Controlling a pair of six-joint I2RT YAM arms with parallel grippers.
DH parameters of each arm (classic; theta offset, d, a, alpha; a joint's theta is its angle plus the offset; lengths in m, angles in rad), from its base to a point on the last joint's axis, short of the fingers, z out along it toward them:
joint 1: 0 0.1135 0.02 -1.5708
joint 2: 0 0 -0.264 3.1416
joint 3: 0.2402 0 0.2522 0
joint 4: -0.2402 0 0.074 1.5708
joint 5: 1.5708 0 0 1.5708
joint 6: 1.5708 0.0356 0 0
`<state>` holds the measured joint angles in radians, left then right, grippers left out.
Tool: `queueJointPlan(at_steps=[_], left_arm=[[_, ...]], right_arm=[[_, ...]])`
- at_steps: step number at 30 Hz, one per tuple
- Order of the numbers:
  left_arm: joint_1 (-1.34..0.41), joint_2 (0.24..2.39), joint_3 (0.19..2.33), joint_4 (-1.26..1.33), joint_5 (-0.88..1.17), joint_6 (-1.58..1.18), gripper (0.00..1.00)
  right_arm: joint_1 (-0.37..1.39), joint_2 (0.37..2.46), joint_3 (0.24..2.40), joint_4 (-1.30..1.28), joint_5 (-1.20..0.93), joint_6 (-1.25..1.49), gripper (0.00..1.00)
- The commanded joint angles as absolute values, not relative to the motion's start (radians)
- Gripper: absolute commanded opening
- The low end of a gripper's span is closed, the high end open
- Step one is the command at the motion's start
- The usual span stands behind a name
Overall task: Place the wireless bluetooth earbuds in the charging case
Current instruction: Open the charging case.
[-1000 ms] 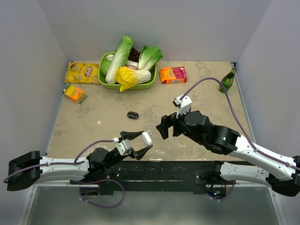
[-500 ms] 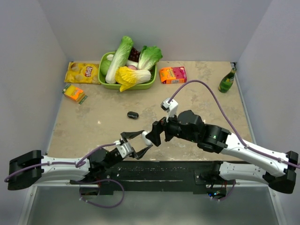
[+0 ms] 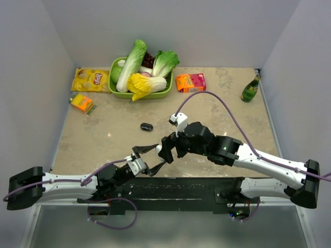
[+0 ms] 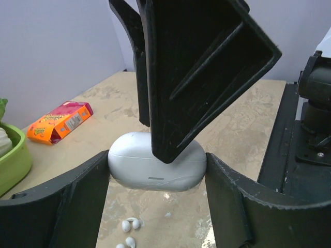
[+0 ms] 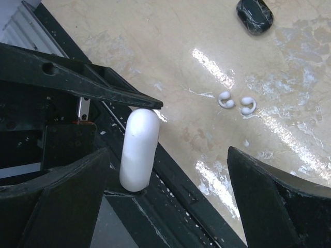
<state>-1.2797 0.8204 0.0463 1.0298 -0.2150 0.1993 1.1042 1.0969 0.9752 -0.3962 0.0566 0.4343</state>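
Observation:
The white charging case (image 4: 135, 166) hangs above the table with its lid closed, and my left gripper (image 4: 158, 164) is shut on its two ends. My right gripper (image 5: 168, 155) stands open just over it, one finger (image 4: 196, 77) hanging above the case (image 5: 138, 150) and the jaws wide to either side. Two tiny white earbuds (image 5: 225, 99) (image 5: 248, 106) lie loose on the tabletop below and beyond the case, also visible in the left wrist view as earbuds (image 4: 129, 225). In the top view my right gripper (image 3: 166, 149) covers the case.
A black oval object (image 3: 146, 126) lies mid-table. At the back stand a green basket (image 3: 115, 89) of vegetables, a chips bag (image 3: 90, 80), an orange-pink box (image 3: 191, 82), a small orange pack (image 3: 82, 103) and a green bottle (image 3: 251, 89). A black base rail (image 3: 170, 187) runs along the near edge.
My right arm has swung left and toward the near edge, bringing its open jaws over the case. The left gripper has kept hold of the case and barely moved.

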Motion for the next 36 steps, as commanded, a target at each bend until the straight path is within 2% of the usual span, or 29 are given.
queueJointPlan(at_steps=[1, 27, 34, 36], left_arm=[[-1.29, 0.789, 0.045, 1.078, -0.224, 0.215, 0.0], [-1.305, 0.741, 0.031, 1.046, -0.261, 0.216, 0.0], [-1.305, 0.741, 0.029, 1.043, -0.278, 0.218, 0.0], [-1.305, 0.742, 0.034, 1.043, -0.279, 0.219, 0.0]], right_arm=[[1.104, 1.1, 0.966, -0.402, 0.083, 0.439, 0.98], [1.104, 1.009, 0.945, -0.43, 0.232, 0.469, 0.98], [1.106, 0.905, 0.9, -0.292, 0.121, 0.472, 0.98], [1.104, 0.928, 0.903, -0.281, 0.1, 0.474, 0.95]])
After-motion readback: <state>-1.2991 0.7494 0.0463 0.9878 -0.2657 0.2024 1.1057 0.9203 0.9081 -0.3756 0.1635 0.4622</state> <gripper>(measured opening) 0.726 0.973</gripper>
